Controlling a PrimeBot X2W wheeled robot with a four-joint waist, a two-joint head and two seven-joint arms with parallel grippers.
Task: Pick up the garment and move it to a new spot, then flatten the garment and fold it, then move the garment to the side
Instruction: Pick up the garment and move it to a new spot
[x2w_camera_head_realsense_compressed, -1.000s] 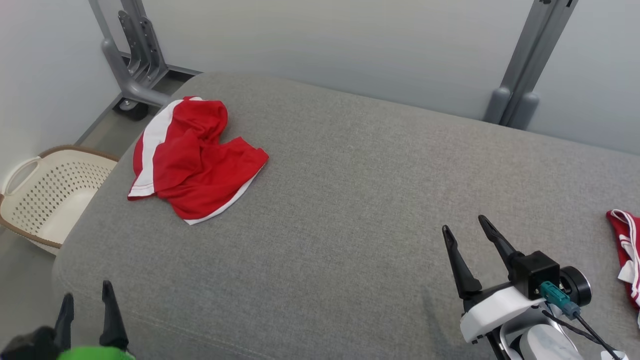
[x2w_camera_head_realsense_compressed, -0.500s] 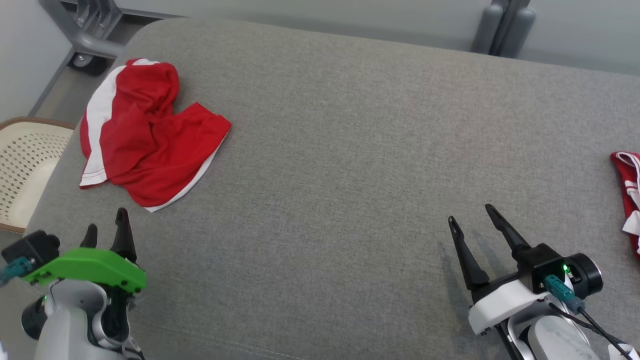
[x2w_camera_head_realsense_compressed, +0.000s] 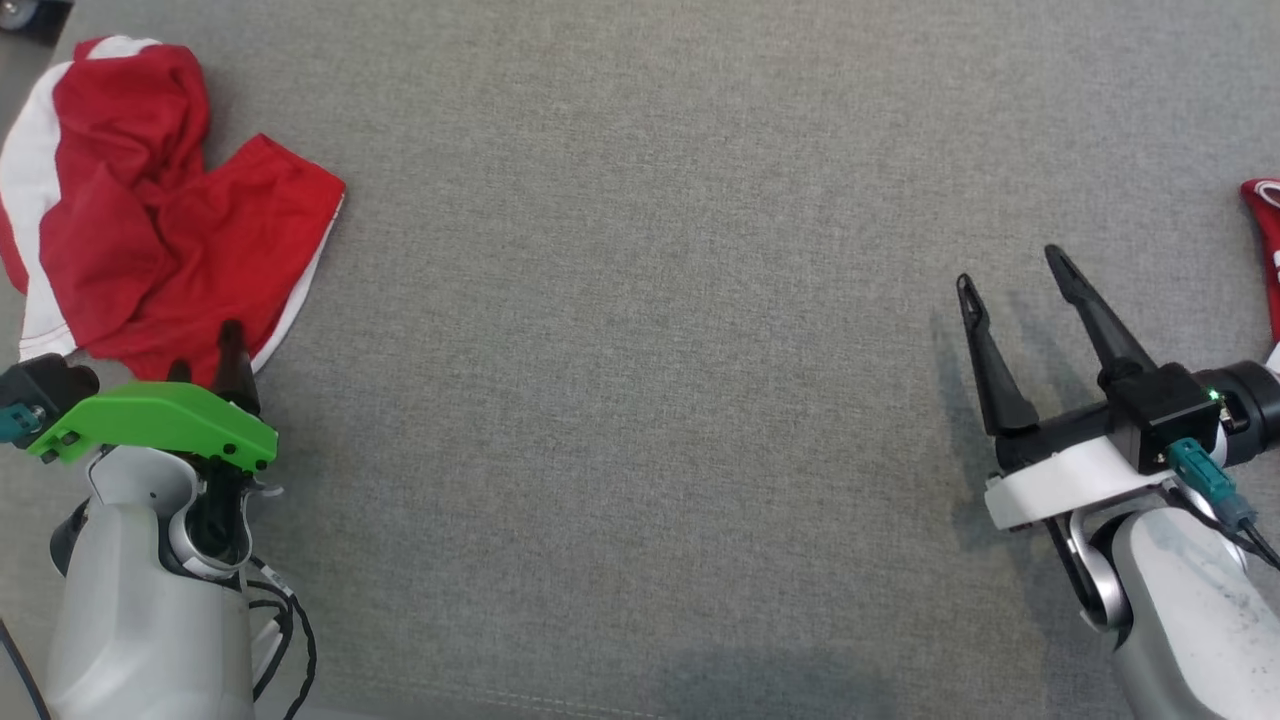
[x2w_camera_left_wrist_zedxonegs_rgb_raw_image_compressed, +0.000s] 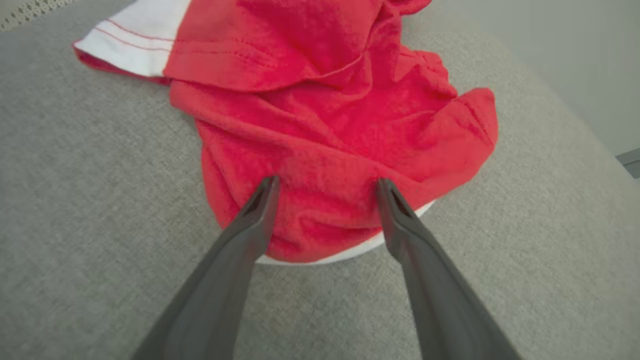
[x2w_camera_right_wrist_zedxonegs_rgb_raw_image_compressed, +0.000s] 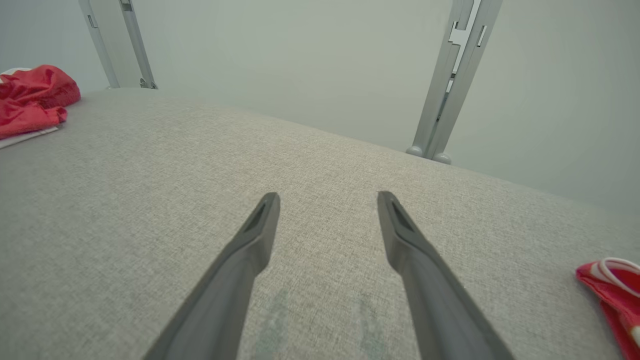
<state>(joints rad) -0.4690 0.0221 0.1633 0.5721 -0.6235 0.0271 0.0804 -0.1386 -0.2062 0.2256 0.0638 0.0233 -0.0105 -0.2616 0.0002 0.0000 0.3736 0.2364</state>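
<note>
Garment (x2w_camera_head_realsense_compressed: 150, 230), red with white trim: crumpled at far left of grey surface (x2w_camera_head_realsense_compressed: 650, 350). Left pincer (x2w_camera_left_wrist_zedxonegs_rgb_raw_image_compressed: 325, 185): released, tips straddling the near hem, apparently poised to pinch and lift. Right pincer (x2w_camera_head_realsense_compressed: 1010, 265): released, empty, over bare surface, well apart. Second red cloth (x2w_camera_head_realsense_compressed: 1265, 230): right edge.

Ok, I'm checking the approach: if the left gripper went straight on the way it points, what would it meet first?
Most likely the red garment: the open left gripper points at its near edge, tips over the fabric. Whether they touch it is unclear.
</note>
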